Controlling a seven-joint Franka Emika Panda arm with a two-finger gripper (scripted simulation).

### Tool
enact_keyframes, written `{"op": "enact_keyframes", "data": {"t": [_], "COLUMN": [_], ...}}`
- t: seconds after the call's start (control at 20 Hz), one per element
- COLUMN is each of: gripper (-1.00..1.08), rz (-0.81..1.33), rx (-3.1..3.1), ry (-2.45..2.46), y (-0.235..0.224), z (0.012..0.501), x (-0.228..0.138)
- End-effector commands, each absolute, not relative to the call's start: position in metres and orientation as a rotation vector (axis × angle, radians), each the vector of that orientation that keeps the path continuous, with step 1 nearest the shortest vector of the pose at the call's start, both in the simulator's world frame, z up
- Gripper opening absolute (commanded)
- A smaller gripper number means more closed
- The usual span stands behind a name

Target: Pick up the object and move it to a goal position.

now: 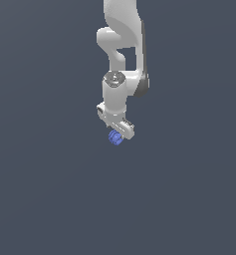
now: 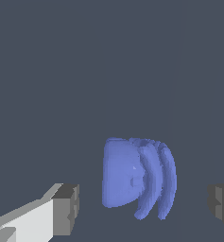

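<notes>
Wrist view: object (image 2: pixel 137 178) between spread fingers (image 2: pixel 66 210), touching neither.
Exterior view: gripper (image 1: pixel 120 133) on white arm (image 1: pixel 120 45), jaws apart; blue-violet lump (image 1: pixel 115 138) just beneath, over plain grey ground.

Open room all round the lump

Only the lump (image 2: pixel 137 178) lies between the gripper (image 2: pixel 144 208)'s spread fingers (image 2: pixel 66 208), with a gap on each side; the plain grey ground (image 1: pixel 50 199) around holds no obstacle.
</notes>
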State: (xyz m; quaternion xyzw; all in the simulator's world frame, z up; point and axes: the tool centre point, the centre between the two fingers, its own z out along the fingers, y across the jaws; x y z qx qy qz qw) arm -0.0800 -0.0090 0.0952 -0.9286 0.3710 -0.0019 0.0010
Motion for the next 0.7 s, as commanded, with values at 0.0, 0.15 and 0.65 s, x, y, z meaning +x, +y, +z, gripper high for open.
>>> {"op": "enact_keyframes", "data": {"t": [0.0,0.15,0.65], "gripper": [1.00,1.00,1.00], "rz": [-0.003,0.000,0.000], "rx": [-2.902,-2.894,-2.894], "ry": [1.201,1.223,1.222], "y": [-0.008,-0.008,-0.008], "z": [0.092,0.090,0.076], "x": [-0.084,-0.086,-0.087]}}
